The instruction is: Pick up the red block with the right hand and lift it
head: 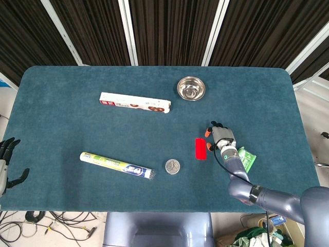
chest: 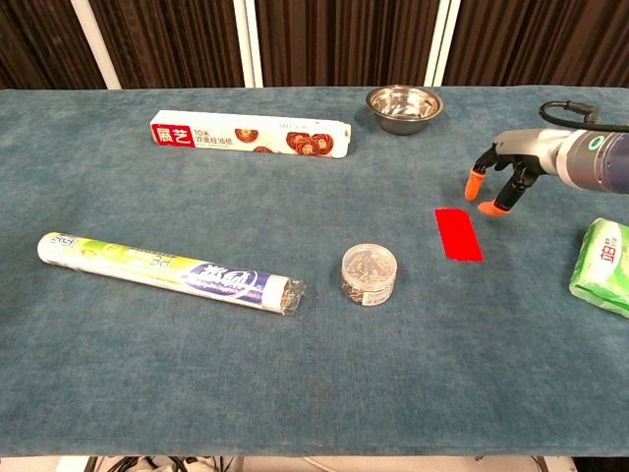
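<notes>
The red block [head: 200, 148] [chest: 459, 234] lies flat on the teal table, right of centre. My right hand [head: 220, 137] [chest: 506, 167] hovers just to the right of it and a little above, fingers spread and pointing down, orange fingertips [chest: 475, 184] close to the block's far right corner. It holds nothing and does not touch the block. My left hand [head: 7, 157] rests open off the table's left edge, seen only in the head view.
A green packet [head: 245, 158] [chest: 601, 265] lies right of the hand. A small clear round container [head: 172, 166] [chest: 370, 274] sits left of the block. A steel bowl [head: 191, 88] [chest: 404, 108], a long white box [head: 134, 103] [chest: 251, 136] and a clear-wrapped tube [head: 116, 165] [chest: 170, 271] lie further off.
</notes>
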Tool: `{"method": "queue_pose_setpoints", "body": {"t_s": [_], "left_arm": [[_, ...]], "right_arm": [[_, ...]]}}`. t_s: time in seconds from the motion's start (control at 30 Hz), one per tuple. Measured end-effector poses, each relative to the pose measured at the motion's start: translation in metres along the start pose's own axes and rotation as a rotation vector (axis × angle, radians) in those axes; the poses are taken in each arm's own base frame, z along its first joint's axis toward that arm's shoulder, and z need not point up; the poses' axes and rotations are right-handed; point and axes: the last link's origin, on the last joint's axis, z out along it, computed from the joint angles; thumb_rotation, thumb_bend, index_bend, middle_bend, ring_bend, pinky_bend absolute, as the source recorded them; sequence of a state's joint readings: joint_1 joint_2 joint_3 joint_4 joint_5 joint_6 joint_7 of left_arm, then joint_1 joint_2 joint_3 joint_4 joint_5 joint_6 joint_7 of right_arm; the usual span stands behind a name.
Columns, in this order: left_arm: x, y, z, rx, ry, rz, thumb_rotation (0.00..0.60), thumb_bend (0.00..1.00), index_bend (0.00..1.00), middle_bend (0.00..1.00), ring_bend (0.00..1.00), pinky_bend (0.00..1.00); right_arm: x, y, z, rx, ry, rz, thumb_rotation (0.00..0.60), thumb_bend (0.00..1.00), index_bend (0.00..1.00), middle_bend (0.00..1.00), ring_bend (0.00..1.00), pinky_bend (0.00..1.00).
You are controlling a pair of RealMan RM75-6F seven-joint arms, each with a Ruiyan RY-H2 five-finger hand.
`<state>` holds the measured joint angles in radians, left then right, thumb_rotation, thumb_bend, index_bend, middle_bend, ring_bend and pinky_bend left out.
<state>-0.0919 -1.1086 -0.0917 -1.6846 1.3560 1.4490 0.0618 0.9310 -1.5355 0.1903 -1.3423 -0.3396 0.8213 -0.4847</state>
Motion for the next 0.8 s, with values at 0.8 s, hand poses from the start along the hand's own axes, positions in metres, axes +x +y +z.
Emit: {"method": "queue_pose_setpoints", "body": {"t_s": [0.8], "left_arm": [[-0.0004, 0.0016, -0.0009, -0.011, -0.003, 0.020, 0.600, 0.31, 0.12, 0.07, 0.04, 0.03]], "right_arm": [[-0.0038, 0.0021, 0.0041, -0.024, 0.022, -0.024, 0.600, 0.35, 0.41, 0.04, 0.06, 0.14]]}}
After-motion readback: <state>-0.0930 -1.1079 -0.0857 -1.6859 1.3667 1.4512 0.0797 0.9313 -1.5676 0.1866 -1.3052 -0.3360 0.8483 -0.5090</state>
